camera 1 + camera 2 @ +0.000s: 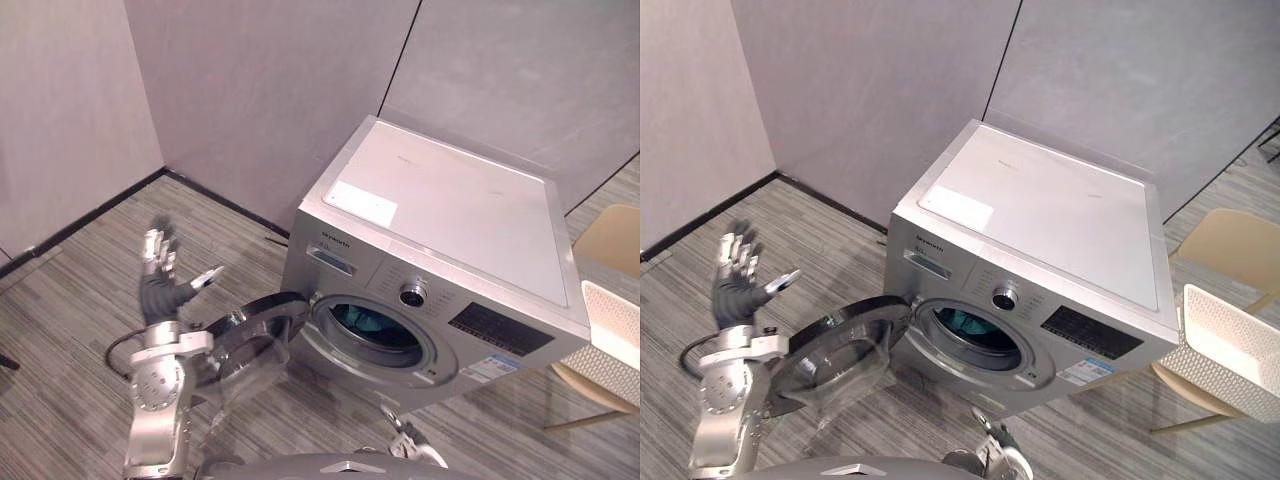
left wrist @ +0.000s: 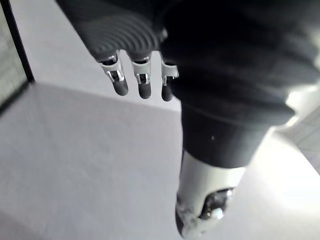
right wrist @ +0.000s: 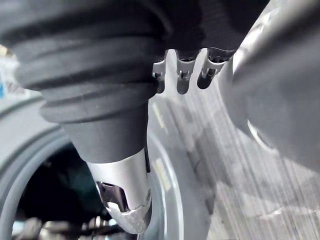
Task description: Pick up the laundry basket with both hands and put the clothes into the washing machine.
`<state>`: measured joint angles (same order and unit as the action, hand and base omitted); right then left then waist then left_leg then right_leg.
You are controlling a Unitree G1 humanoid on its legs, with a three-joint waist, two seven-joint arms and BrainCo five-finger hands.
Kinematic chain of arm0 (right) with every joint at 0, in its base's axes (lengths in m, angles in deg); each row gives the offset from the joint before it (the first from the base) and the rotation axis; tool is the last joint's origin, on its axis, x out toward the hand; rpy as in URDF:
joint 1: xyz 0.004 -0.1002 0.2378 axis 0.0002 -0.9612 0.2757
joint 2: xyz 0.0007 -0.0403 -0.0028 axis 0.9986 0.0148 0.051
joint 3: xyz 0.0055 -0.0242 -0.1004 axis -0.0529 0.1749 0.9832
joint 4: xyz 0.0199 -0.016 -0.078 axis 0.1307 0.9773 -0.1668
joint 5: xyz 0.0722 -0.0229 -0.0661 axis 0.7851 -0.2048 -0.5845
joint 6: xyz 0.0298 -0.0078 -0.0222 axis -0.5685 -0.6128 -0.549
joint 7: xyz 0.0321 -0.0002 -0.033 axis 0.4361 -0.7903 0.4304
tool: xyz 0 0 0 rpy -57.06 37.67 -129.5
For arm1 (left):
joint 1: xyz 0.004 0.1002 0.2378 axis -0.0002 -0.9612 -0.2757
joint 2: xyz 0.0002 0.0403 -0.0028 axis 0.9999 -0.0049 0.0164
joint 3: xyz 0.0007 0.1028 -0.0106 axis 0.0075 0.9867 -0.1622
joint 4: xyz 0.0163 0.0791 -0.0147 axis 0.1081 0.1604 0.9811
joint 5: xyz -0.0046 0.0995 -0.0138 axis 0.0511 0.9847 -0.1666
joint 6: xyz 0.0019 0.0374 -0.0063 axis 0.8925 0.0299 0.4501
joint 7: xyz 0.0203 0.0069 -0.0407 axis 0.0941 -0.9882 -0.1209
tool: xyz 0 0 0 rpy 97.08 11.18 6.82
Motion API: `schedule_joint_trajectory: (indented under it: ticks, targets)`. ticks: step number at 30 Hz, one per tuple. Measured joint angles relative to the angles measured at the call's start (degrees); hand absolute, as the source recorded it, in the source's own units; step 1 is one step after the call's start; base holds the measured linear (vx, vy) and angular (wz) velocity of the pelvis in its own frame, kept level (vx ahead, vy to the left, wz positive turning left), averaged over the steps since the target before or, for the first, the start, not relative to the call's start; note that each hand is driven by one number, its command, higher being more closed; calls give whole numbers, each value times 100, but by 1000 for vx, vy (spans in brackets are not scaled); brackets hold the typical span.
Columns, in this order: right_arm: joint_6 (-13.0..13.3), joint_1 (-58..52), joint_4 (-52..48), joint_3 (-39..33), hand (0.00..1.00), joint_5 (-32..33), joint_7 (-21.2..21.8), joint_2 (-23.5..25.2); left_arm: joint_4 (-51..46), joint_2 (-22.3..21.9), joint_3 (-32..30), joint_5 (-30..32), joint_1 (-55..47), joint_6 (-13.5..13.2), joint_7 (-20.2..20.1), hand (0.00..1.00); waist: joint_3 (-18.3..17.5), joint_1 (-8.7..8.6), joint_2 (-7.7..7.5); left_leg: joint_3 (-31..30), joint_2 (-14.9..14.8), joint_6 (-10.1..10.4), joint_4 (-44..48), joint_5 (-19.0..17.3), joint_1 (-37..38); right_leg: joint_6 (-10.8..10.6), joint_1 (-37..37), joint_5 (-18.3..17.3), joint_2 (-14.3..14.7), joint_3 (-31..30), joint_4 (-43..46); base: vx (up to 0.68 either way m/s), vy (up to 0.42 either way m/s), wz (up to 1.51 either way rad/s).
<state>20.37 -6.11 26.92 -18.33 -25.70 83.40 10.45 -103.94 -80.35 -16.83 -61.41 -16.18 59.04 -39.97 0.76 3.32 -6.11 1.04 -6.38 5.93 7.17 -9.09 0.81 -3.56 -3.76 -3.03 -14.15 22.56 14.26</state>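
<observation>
Teal clothes sit in the drum of the silver front-loading washing machine. White perforated laundry basket rests on a beige chair, far right. My left hand is splayed and empty, just left of the round glass door. My right hand is relaxed and empty, near the machine front. Likely door-closing: I'd push flat on the rim, right hand clear.

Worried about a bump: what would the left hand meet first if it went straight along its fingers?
Likely the grey wall. The left hand aims at it with nothing visible between, though depth is unclear.
</observation>
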Motion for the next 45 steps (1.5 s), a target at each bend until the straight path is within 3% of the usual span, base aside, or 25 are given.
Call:
schedule_joint_trajectory:
  ticks: [2, 5, 7, 9, 13, 17, 20, 24, 26, 30, 33, 35, 38, 42, 43, 45]
  targets:
    - [-92, -27, 140, -207, 0, -84, -1, -61, 94, -58, -328, 11, -10, 26, 54, 0, -99, 17, -25, 128, -30, 56, -31, 49, -116, -245, 22, 170, 158, -130, -641, 140, -105, -47]
    - [-112, -90, 147, -413, 0, -220, -5, -251, 185, -302, -699, 103, -10, 137, 63, 0, -87, -56, 195, 382, -160, 86, -69, 66, -165, -250, 113, 472, 365, -242, -1177, 40, -65, -33]
    - [-113, -191, 124, -448, 0, -219, -4, -342, 205, -370, -757, 110, -1, 137, 59, 0, -147, -67, 239, 427, -207, 86, -147, 66, -112, -237, 195, 575, 451, -260, -1391, 10, -25, -18]
    - [-97, -237, 60, -430, 0, -218, 10, -332, 360, -357, -890, 108, 67, 138, 62, 0, -175, -67, 207, 520, -234, 90, -214, 69, -76, -235, 183, 594, 482, -306, -1452, -15, -14, -15]
    - [-100, -456, -129, -326, 0, -203, 178, -85, 958, -303, -1384, 183, 253, 402, 182, 0, -239, -91, 47, 581, -235, 100, -220, 81, -281, -258, 116, 800, 521, -326, -1783, -71, -15, -7]
    - [-100, -597, -449, -153, 0, -194, 226, 84, 1746, 140, -1772, 345, 798, 603, 452, 0, -244, -89, -132, 683, -315, 157, -184, 121, -581, -211, -209, 924, 599, -404, -1844, -88, -47, -15]
    - [-100, -565, -807, -26, 0, -144, 225, 107, 2703, 442, -1999, 344, 1450, 777, 636, 0, -163, -140, -172, 706, -369, 177, -17, 126, -879, -150, -451, 1061, 642, -472, -1872, -74, -36, -14]
    - [-97, -514, -1095, 125, 0, -90, 222, 133, 4785, 657, -2221, 320, 1924, 978, 688, 0, 21, -175, -136, 921, -396, 180, -28, 131, -695, -93, -442, 1113, 638, -633, -1883, -32, -15, -25]
    - [-99, -513, -1079, 124, 0, -77, 216, 145, 5367, 651, -2370, 287, 1944, 902, 680, 0, 47, -170, -119, 971, -381, 180, -36, 131, -649, -92, -435, 1114, 637, -663, -1883, -7, -7, -12]
    - [-100, -415, -1023, 27, 0, 18, 211, 134, 6750, 653, -2697, -41, 1901, 863, 406, 0, 144, -168, -54, 1012, -301, 165, -118, 140, -463, -94, -338, 1113, 611, -761, -1887, -17, 4, -7]
    - [-106, -306, -787, 10, 0, 16, 209, 128, 7493, 322, -2697, -254, 1713, 885, 46, 0, 282, -187, 19, 993, -200, 121, -245, 187, -295, -102, -230, 1105, 541, -755, -1890, -35, 23, 5]
    - [-118, -268, -600, 11, 0, 11, 211, 179, 7786, 118, -2414, -228, 1575, 884, -117, 0, 278, -191, -17, 915, -148, 106, -376, 272, -254, -144, -200, 1074, 505, -727, -1890, -11, 4, 17]
    - [-117, -236, -530, 27, 0, 5, 208, 167, 7842, 195, -1592, 107, 1429, 922, -240, 0, 296, -201, -29, 784, -117, 101, -443, 358, -238, -151, -158, 1071, 474, -593, -1890, -7, -17, 29]
    - [-97, -178, -367, 325, 0, 2, 193, 83, 7796, 551, 38, 728, 1382, 960, -240, 0, 332, -200, 16, 551, 0, 35, -487, 436, -184, -174, 81, 1057, 362, -402, -1891, -59, 9, 28]
    - [-98, -170, -363, 376, 0, 1, 191, 71, 7760, 575, 244, 733, 1392, 957, -253, 0, 332, -201, 15, 516, 25, 24, -515, 468, -187, -183, 93, 1059, 338, -359, -1891, -84, 27, 38]
    - [-95, -161, -363, 545, 0, -3, 150, 54, 7468, 711, 1329, 733, 1400, 991, -280, 0, 339, -207, 26, 308, 118, -13, -650, 634, -236, -257, 148, 1037, 250, -152, -1890, -64, 16, 49]
